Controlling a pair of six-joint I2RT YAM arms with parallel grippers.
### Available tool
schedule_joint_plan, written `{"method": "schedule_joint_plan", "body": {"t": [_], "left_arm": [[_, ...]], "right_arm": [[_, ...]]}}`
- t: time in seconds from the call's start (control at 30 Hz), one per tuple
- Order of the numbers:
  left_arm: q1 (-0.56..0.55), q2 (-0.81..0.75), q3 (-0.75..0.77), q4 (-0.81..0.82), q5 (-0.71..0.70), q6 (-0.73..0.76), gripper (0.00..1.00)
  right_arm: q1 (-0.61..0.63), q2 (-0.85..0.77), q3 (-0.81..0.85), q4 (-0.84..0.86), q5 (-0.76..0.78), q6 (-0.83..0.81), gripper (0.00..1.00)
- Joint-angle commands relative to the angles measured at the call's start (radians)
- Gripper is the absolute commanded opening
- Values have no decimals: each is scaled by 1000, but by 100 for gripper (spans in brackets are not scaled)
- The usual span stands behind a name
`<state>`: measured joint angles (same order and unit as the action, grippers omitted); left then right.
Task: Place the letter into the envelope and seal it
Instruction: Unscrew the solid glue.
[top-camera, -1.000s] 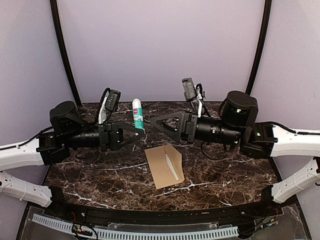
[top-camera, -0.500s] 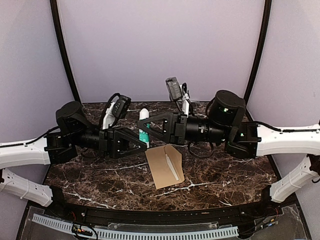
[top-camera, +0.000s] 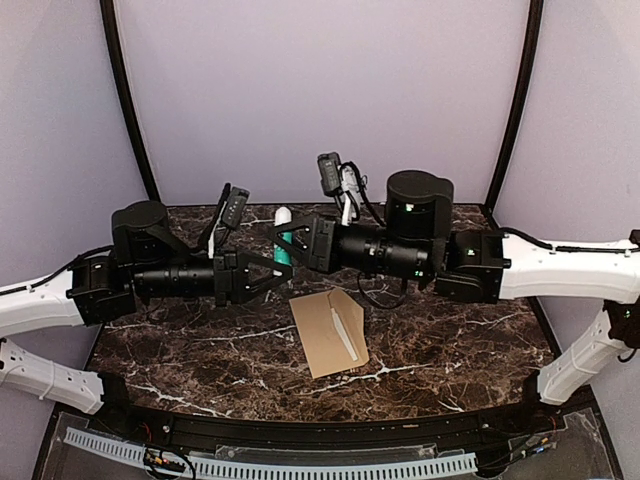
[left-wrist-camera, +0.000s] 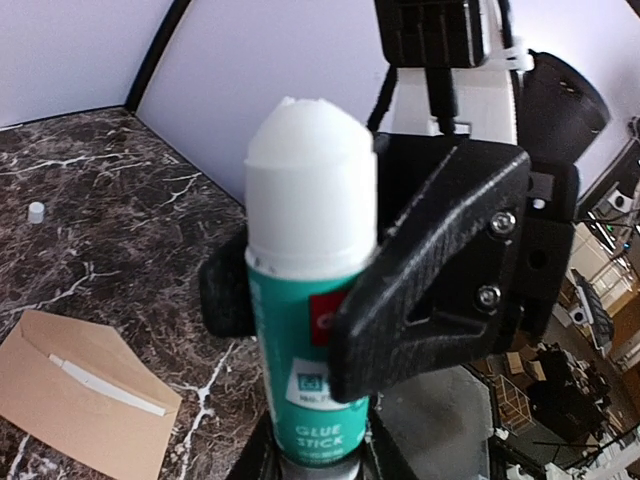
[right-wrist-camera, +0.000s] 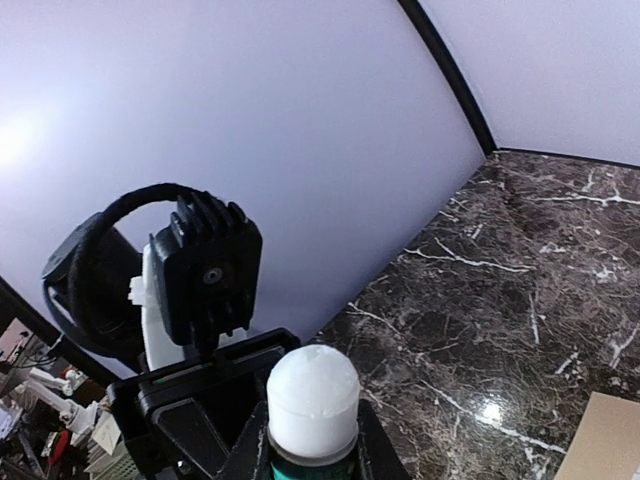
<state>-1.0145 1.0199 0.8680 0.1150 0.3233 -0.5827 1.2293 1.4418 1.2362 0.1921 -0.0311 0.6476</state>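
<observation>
Left gripper (left-wrist-camera: 312, 455) clamps base of capped teal-and-white glue stick (left-wrist-camera: 310, 250); right gripper (right-wrist-camera: 312, 455) pinches its body; kraft-brown rectangular envelope (top-camera: 322, 340) lies apart beneath.

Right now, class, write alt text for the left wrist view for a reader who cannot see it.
A white-topped teal glue stick fills the centre, upright, with the right gripper closed around its label. Lower left, the brown envelope lies flap open on the dark marble table.

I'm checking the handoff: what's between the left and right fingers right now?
A glue stick, upright, capped. Left fingers hold its base, right fingers flank it higher; clearest in the left wrist view.
</observation>
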Motion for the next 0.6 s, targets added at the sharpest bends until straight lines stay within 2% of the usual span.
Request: {"method": "schedule_joint_plan", "body": {"t": [0.0,0.07,0.2,0.27,0.4,0.57], "left_arm": [[18,20,17,-137,-260,20,0],[18,13,8,-122,-246,19,0],[19,-29,-38,-15,-192,-3,0],[18,-58,-67,41,-165,-16,0],[18,-67,-94,104,-114,-36,0],[19,-54,-93,133,-49,-38,0]], "right_arm": [[65,40,75,-143,116,27,1],[67,38,64,-117,111,33,7],[65,6,10,-34,58,27,32],[65,-8,-7,-15,36,21,41],[65,-10,-18,-10,-17,22,47],[65,-3,-24,15,-30,31,48]]}}
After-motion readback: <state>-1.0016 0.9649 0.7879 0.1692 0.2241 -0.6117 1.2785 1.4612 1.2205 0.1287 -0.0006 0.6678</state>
